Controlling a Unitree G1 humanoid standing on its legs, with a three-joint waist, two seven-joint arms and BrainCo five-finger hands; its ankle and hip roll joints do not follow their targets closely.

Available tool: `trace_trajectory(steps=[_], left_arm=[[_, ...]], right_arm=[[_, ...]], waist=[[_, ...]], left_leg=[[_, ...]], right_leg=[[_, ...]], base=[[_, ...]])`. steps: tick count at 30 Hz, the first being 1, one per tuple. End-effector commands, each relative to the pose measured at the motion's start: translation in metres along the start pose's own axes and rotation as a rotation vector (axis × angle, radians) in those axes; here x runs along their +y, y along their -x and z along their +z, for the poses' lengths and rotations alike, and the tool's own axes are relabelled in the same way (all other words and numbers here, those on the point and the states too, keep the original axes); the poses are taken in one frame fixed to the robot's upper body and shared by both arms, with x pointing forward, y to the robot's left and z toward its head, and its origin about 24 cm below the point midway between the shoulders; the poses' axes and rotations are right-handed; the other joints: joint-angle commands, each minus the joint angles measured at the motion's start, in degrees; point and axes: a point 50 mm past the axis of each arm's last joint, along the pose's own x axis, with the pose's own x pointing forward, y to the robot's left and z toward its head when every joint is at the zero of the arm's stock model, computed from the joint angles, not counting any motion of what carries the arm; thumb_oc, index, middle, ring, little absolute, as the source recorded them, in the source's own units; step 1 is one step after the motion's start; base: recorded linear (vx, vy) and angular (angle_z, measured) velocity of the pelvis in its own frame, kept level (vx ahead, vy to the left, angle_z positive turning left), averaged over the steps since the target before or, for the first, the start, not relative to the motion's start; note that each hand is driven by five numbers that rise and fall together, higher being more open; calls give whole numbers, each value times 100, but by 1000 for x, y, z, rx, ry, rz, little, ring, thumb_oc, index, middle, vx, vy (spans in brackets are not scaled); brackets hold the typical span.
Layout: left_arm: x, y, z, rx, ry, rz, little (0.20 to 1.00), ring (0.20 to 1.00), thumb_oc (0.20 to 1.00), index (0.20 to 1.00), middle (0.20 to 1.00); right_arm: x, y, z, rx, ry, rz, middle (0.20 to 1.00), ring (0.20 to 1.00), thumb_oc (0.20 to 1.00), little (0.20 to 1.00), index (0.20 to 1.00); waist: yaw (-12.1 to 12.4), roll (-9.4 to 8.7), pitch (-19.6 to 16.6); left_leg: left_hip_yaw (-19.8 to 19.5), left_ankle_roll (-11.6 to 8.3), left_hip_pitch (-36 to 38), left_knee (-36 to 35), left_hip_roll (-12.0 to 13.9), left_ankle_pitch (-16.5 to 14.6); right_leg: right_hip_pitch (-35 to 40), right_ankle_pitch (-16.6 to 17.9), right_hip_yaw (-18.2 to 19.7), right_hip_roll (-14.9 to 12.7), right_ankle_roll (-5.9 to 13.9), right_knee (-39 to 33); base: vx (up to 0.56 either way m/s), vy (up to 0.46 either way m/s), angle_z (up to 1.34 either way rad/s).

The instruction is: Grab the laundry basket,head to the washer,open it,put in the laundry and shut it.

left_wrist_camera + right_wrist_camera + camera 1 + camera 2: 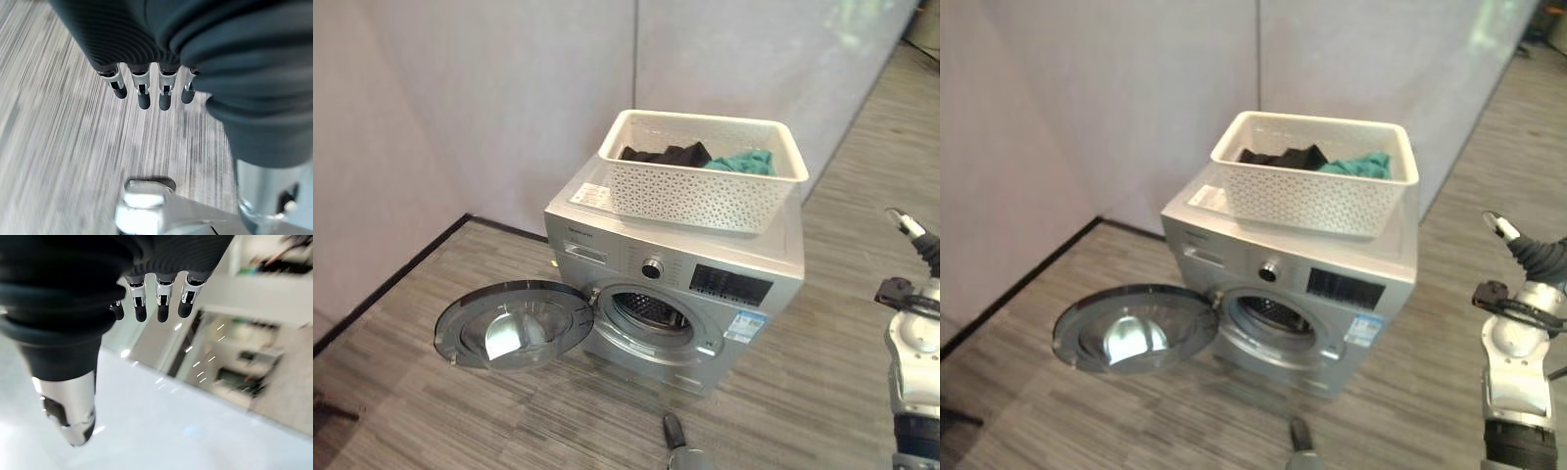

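A white perforated laundry basket stands on top of the silver washer, holding black clothes and a teal garment. The washer's round door is swung wide open to the left, and the drum opening shows dark and bare. My left hand hangs over the floor in front of the washer, fingers straight, holding nothing; a dark fingertip of it shows at the bottom of the eye views. My right hand is raised to the right of the washer, fingers relaxed and holding nothing.
Pale partition walls meet in a corner behind the washer. Grey wood-look floor spreads in front and to the right. A black skirting strip runs along the left wall.
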Motion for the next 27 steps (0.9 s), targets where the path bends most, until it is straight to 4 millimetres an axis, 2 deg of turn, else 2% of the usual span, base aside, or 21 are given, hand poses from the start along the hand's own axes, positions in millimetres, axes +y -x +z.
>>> trace_trajectory(steps=[1, 3, 4, 7, 9, 10, 11, 12, 13, 14, 15, 16, 17, 18, 19, 21, 22, 23, 24, 25, 27], left_arm=[[13, 2, -16, 50, -71, 11, 1000, 1000, 1000, 1000, 1000], [12, 1, -16, 47, -73, -2, 1000, 1000, 1000, 1000, 1000], [10, 2, -16, 41, -83, -15, 1000, 1000, 1000, 1000, 1000], [5, 2, -18, 41, -102, -40, 1000, 1000, 1000, 1000, 1000], [0, 2, -19, 41, -96, -58, 1000, 1000, 1000, 1000, 1000], [5, 3, -21, 39, -118, -65, 1000, 1000, 1000, 1000, 1000], [-1, 3, -20, 36, -102, -77, 1000, 1000, 1000, 1000, 1000], [4, 3, -21, 38, -101, -70, 1000, 1000, 1000, 1000, 1000], [-1, 3, -18, 30, -86, -82, 1000, 1000, 1000, 1000, 1000], [0, 2, -15, 21, -79, -93, 1000, 1000, 1000, 1000, 1000], [-3, 2, -13, 14, -77, -104, 1000, 1000, 1000, 1000, 1000], [-4, 2, -13, 13, -74, -107, 1000, 1000, 1000, 1000, 1000], [-6, 2, -9, 0, -69, -112, 1000, 1000, 1000, 1000, 1000], [-6, 2, -9, 0, -67, -112, 1000, 1000, 1000, 1000, 1000], [-5, 2, -7, -4, -63, -110, 1000, 1000, 1000, 1000, 1000], [-4, 2, -7, -6, -57, -109, 1000, 1000, 1000, 1000, 1000], [-2, 2, -8, -4, -56, -104, 1000, 1000, 1000, 1000, 1000], [-2, 2, -8, -4, -55, -104, 1000, 1000, 1000, 1000, 1000], [0, 2, -11, 3, -53, -104, 1000, 1000, 1000, 1000, 1000], [0, 2, -11, 3, -53, -105, 1000, 1000, 1000, 1000, 1000], [1, 2, -13, 12, -58, -112, 1000, 1000, 1000, 1000, 1000]], right_arm=[[-14, -35, 40, -228, 69, 6, 1000, 1000, 1000, 1000, 1000], [-5, -51, 57, -295, 115, 85, 1000, 1000, 1000, 1000, 1000], [6, -66, 75, -358, 153, 163, 1000, 1000, 1000, 1000, 1000], [24, -82, 92, -395, 148, 273, 1000, 1000, 1000, 1000, 1000], [34, -93, 103, -419, 149, 306, 1000, 1000, 1000, 1000, 1000], [60, -116, 118, -419, 313, 457, 1000, 1000, 1000, 1000, 1000], [66, -119, 125, -438, 313, 465, 1000, 1000, 1000, 1000, 1000], [74, -125, 124, -416, 373, 518, 1000, 1000, 1000, 1000, 1000], [85, -133, 129, -398, 404, 551, 1000, 1000, 1000, 1000, 1000], [105, -141, 121, -310, 492, 643, 1000, 1000, 1000, 1000, 1000], [116, -143, 120, -284, 528, 669, 1000, 1000, 1000, 1000, 1000], [117, -143, 122, -288, 529, 670, 1000, 1000, 1000, 1000, 1000], [139, -138, 113, -236, 575, 732, 1000, 1000, 1000, 1000, 1000], [140, -138, 114, -237, 575, 733, 1000, 1000, 1000, 1000, 1000], [153, -132, 106, -190, 600, 782, 1000, 1000, 1000, 1000, 1000], [159, -129, 103, -173, 612, 805, 1000, 1000, 1000, 1000, 1000], [166, -123, 91, -121, 642, 855, 1000, 1000, 1000, 1000, 1000], [166, -123, 91, -121, 642, 856, 1000, 1000, 1000, 1000, 1000], [166, -120, 79, -71, 687, 897, 1000, 1000, 1000, 1000, 1000], [167, -120, 79, -72, 687, 897, 1000, 1000, 1000, 1000, 1000], [166, -116, 63, -20, 752, 932, 1000, 1000, 1000, 1000, 1000]], waist=[[78, -258, -445], [163, -275, -537], [264, -322, -599], [315, -372, -633], [280, -334, -640], [417, -489, -677], [352, -399, -667], [401, -479, -672], [366, -423, -657], [402, -510, -672], [393, -486, -667], [379, -467, -665], [424, -487, -645], [413, -481, -647], [459, -512, -640], [483, -522, -634], [544, -547, -619], [536, -547, -621], [595, -574, -602], [587, -572, -603], [653, -598, -584]], left_leg=[[-314, 283, 715, -958, -44, -82], [-446, 199, 722, -1059, 157, -4], [-527, 128, 707, -1119, 299, 46], [-566, 59, 699, -1199, 419, 106], [-579, 38, 691, -1231, 467, 130], [-526, -27, 658, -1266, 561, 196], [-516, -28, 662, -1273, 567, 197], [-508, -49, 653, -1277, 589, 221], [-497, -63, 653, -1296, 610, 242], [-484, -99, 646, -1325, 652, 280], [-489, -110, 643, -1339, 672, 297], [-491, -111, 645, -1343, 675, 298], [-508, -144, 616, -1352, 710, 338], [-511, -145, 614, -1354, 711, 338], [-544, -165, 598, -1366, 731, 351], [-576, -179, 574, -1369, 739, 363], [-619, -201, 528, -1367, 745, 381], [-624, -201, 525, -1366, 745, 381], [-679, -221, 465, -1357, 750, 401], [-685, -222, 461, -1356, 749, 401], [-754, -256, 399, -1357, 747, 425]], right_leg=[[58, 431, 308, -132, -179, 154], [118, 307, 102, -63, -287, 147], [179, 221, -69, -22, -361, 92], [231, 190, -211, 21, -412, 24], [247, 188, -243, 37, -428, -9], [291, 176, -332, 71, -465, -81], [287, 178, -323, 77, -465, -80], [296, 183, -338, 92, -481, -83], [302, 188, -333, 105, -492, -87], [343, 163, -381, 115, -525, -120], [357, 161, -405, 123, -537, -130], [358, 161, -407, 124, -538, -131], [371, 142, -464, 130, -562, -139], [371, 140, -468, 130, -562, -139], [388, 120, -530, 126, -578, -153], [401, 110, -571, 120, -589, -171], [421, 102, -652, 97, -603, -206], [422, 103, -657, 96, -603, -209], [445, 80, -732, 77, -620, -246], [445, 80, -739, 75, -620, -248], [484, 65, -848, 49, -645, -302]], base=[[106, -175, 52], [108, -174, 36], [83, -137, 5], [51, -109, 21], [29, -72, 54], [19, -60, -20], [19, -72, -18], [6, -19, 3], [10, -32, 8], [0, 0, 0], [14, -15, -13], [11, -2, -16], [3, -1, -4], [0, 0, 0], [22, -4, 10], [20, -2, 8], [14, -2, 6], [15, 1, 18], [6, 3, 28], [11, 2, 40], [14, -5, 32]])
